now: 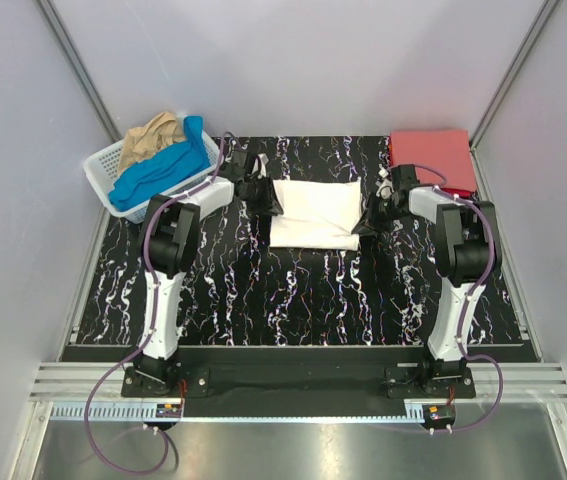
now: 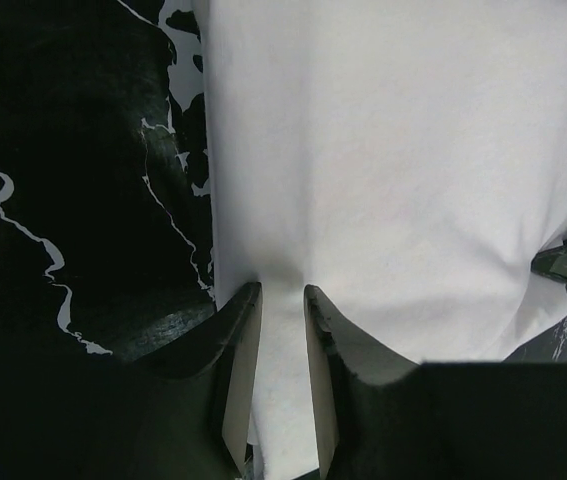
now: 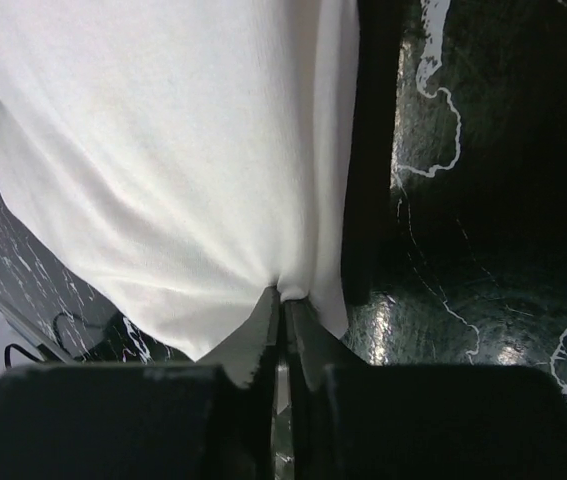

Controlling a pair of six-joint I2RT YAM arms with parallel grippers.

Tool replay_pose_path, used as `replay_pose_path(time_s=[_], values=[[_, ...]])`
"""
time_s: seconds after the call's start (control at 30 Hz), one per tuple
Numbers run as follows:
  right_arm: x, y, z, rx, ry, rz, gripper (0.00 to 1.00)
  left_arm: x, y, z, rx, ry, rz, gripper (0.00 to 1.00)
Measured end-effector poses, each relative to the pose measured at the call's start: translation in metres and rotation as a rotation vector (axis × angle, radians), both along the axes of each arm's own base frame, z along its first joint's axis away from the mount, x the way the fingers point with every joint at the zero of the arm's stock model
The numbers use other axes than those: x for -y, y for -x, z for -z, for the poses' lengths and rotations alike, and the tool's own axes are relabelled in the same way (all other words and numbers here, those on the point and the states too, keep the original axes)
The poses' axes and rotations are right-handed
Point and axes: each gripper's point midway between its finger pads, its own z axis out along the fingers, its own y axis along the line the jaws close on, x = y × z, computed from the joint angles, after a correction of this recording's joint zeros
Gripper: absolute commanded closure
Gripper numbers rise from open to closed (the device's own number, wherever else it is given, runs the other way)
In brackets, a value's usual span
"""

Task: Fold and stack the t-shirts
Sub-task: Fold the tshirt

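**White t-shirt pinched at one end, red one waiting to its right**

From above, the folded white t-shirt [image 1: 313, 213] lies in the middle of the tabletop [image 1: 303, 290], directly between the two arms. Its slightly longer side runs left to right. The left arm [image 1: 178, 235] reaches in to its left edge and the right arm [image 1: 463, 245] to its right edge. A folded red t-shirt [image 1: 433, 158] sits at the far right corner, just beyond the right arm and well apart from the left. The blue t-shirt [image 1: 163, 170] and tan t-shirt [image 1: 148, 135] are heaped in the basket [image 1: 101, 172] at far left.

On the left wrist camera, the left jaws stand narrow with the gap between them empty and the shirt lying beneath. The cloth lies loose under their tips, so I judge it not gripped.

On the right wrist camera, the right jaws are pressed together on a corner of the same white cloth, which fans out from the pinch.

The likely next move is to adjust the shirt where it lies. The right arm is the nearer of the two to the red one.
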Motion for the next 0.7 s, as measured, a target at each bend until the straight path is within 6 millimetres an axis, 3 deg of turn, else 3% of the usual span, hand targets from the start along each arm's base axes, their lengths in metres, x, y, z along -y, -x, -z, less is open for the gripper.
replay_pose_path(time_s=[0.03, 0.07, 0.1, 0.2, 0.3, 0.4, 0.53, 0.63, 0.7], values=[[0.0, 0.0, -0.001, 0.002, 0.0, 0.002, 0.83, 0.0, 0.0, 0.0, 0.001, 0.0, 0.0, 0.69], [0.0, 0.0, -0.002, 0.007, 0.0, 0.003, 0.68, 0.0, 0.0, -0.001, 0.003, 0.001, 0.0, 0.67], [0.001, 0.001, -0.003, 0.009, 0.002, 0.007, 0.63, 0.0, 0.0, -0.001, 0.003, 0.0, 0.001, 0.67], [0.0, 0.004, -0.017, 0.027, -0.008, 0.012, 0.54, -0.002, 0.002, -0.006, 0.0, -0.012, -0.002, 0.64], [-0.003, 0.009, -0.035, 0.053, -0.031, 0.012, 0.5, -0.007, 0.007, -0.023, 0.008, -0.028, -0.007, 0.61], [-0.004, 0.014, -0.049, 0.075, -0.043, 0.012, 0.49, -0.006, 0.008, -0.057, 0.061, -0.016, -0.007, 0.61], [-0.004, 0.024, -0.044, 0.05, -0.05, 0.014, 0.5, 0.006, 0.013, -0.093, 0.132, 0.013, 0.017, 0.6], [-0.003, 0.033, -0.034, 0.016, -0.045, 0.016, 0.53, 0.022, 0.021, -0.093, 0.136, 0.019, 0.052, 0.61], [-0.001, 0.037, -0.027, -0.002, -0.035, 0.02, 0.75, 0.038, 0.032, -0.081, 0.111, 0.017, 0.09, 0.61]])
